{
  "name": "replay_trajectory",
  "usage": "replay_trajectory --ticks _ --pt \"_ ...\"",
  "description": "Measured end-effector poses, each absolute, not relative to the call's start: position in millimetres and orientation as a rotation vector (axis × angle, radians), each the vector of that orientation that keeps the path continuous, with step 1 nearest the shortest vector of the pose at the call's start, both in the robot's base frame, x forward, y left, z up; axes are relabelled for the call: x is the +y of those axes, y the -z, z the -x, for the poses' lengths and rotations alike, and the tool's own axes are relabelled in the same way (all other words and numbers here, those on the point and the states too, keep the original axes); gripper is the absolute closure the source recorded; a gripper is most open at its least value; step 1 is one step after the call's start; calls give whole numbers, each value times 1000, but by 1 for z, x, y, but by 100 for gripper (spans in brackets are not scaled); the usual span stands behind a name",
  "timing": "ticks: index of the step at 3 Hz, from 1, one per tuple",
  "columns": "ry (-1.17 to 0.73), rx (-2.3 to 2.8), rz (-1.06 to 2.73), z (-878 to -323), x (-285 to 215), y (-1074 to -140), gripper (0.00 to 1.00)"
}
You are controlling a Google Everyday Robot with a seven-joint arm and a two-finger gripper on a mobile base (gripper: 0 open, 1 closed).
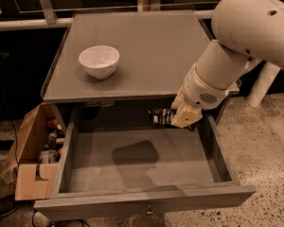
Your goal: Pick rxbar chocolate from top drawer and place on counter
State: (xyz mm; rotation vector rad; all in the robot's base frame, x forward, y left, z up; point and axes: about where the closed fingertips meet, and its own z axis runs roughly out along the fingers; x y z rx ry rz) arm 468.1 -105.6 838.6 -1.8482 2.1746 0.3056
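rxbar chocolate (160,116) held in the air over the back of the open top drawer (180,162), just below the counter (146,46) front edge. gripper (176,119) closed on the bar's right end; the bar sticks out to the left. shadow on drawer bottom. white bowl (99,60) on counter, left side.

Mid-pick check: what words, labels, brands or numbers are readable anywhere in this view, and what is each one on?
No text here is clear enough to quote.
rxbar chocolate, held at the tool above the top drawer: white lettering on the black wrapper, too blurred to read.
Items in the cardboard box left of the drawer: any labels too small to read.
White bowl and counter: no markings visible.
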Motion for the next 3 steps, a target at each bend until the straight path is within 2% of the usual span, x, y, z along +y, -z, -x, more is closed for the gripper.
replay_trajectory --ticks 1,3 --pt "-305 2175 1848 -468 -106 -839 100" --pt "-205 2163 1821 -537 -108 -874 100"
